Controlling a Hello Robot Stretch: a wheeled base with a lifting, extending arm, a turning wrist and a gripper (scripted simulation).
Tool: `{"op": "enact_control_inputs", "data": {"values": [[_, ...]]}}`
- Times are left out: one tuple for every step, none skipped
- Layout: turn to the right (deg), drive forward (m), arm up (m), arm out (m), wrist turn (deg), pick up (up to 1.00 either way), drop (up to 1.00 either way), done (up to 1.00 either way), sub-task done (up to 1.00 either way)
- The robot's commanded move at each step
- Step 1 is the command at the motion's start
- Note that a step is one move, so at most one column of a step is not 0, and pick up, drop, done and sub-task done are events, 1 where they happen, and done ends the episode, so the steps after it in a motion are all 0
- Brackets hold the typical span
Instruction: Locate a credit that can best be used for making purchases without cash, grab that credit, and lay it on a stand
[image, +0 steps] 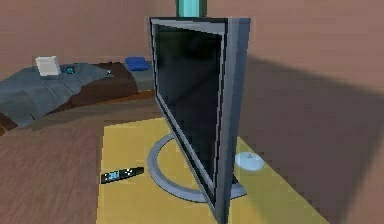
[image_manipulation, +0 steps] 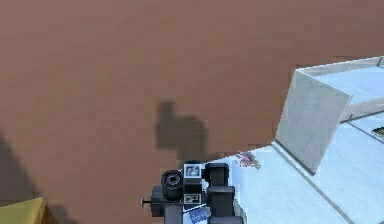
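My gripper (image_manipulation: 178, 198) shows at the bottom edge of the arm side view as a dark body, with two white marked squares on the middle of it. A small pale blue-white flat piece (image_manipulation: 200, 213) sits low against the dark body. I cannot tell whether the gripper holds anything. In the forward view a yellow stand (image: 125, 150) carries a large flat television (image: 195, 95) on a grey ring foot. On the stand a dark remote (image: 123, 177) lies left of the foot, and a small white round thing (image: 249, 163) lies to its right.
A low bed (image: 60, 88) with a grey blanket stands at the back left, bearing a white box (image: 47, 66) and a blue thing (image: 137, 64). In the arm side view a white surface (image_manipulation: 330, 180) with an upright white slab (image_manipulation: 310, 115) stands right of the gripper. A brown wall lies behind, and a yellow corner (image_manipulation: 20, 212) shows at bottom left.
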Motion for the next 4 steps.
{"op": "enact_control_inputs", "data": {"values": [[0.0, 0.00, 0.00, 0.00, 45.0, 0.00, 0.00, 0.00, 0.00], [0.0, 0.00, 0.00, 0.00, 45.0, 0.00, 0.00, 0.00, 0.00], [0.0, 0.00, 0.00, 0.00, 45.0, 0.00, 0.00, 0.00, 0.00], [0.0, 0.00, 0.00, 0.00, 45.0, 0.00, 0.00, 0.00, 0.00]]}}
